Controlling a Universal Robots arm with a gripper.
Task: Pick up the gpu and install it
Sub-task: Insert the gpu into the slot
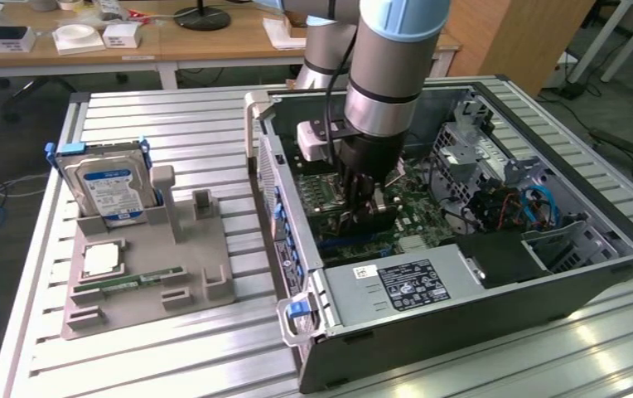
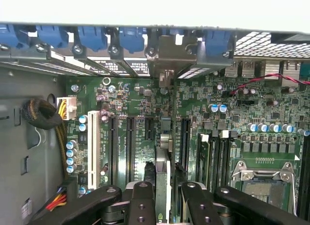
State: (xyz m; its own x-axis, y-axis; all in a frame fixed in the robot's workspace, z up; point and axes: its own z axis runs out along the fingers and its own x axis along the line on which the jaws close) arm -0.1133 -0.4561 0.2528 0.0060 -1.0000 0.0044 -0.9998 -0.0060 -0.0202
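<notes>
The gpu (image 2: 163,152) shows edge-on in the wrist view as a thin card standing upright over the motherboard's expansion slots (image 2: 130,147). Its silver bracket (image 2: 167,57) meets the row of rear slot openings with blue clips. My gripper (image 2: 164,188) is shut on the card, one black finger (image 2: 144,191) on each side of it. In the exterior view the gripper (image 1: 363,207) reaches down into the open computer case (image 1: 582,265), with the dark gpu (image 1: 369,222) just below it against the green motherboard. Whether the card's edge sits in a slot I cannot tell.
A grey fixture (image 1: 145,286) at the exterior view's left carries a blue-labelled hard drive (image 1: 112,186), a processor (image 1: 101,259) and a green memory stick (image 1: 128,282). Inside the case are the power supply (image 1: 405,282), a drive cage (image 1: 565,240), a cable bundle (image 2: 41,113) and the processor socket (image 2: 264,174).
</notes>
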